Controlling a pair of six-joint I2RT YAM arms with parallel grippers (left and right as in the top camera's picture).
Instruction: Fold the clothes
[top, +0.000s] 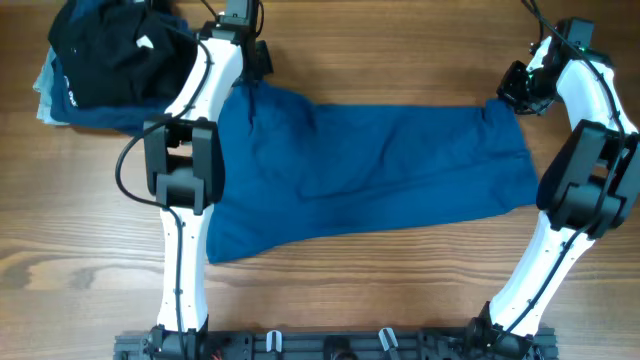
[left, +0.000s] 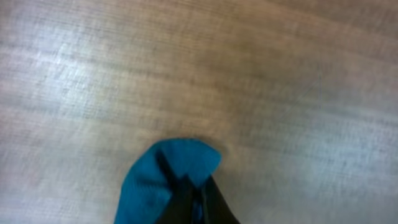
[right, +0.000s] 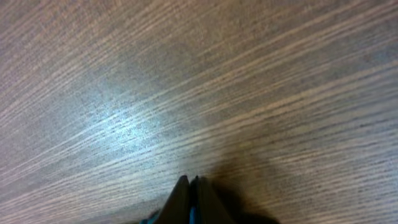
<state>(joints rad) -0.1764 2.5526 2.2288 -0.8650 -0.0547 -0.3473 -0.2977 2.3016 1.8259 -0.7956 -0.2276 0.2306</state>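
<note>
The clothes (top: 380, 165) lie long across, left to right; my left gripper (left: 188, 183) and right gripper (right: 189, 182) each clamp one far corner.

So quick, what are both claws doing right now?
Left gripper: closed on the blue garment.
Right gripper: closed, seemingly pinching the garment's other corner.

Mid-blue clothes (top: 370, 170) spread flat mid-table; rumpled; far corners pinched.

A wood-grain counter (top: 400, 290) fills the view. At its far left corner lies a pile of garments: a black one (top: 105, 55) on top, a navy one (top: 100, 115) beneath it, and a pale blue-grey layer (top: 48, 85) showing at the pile's left edge.
</note>
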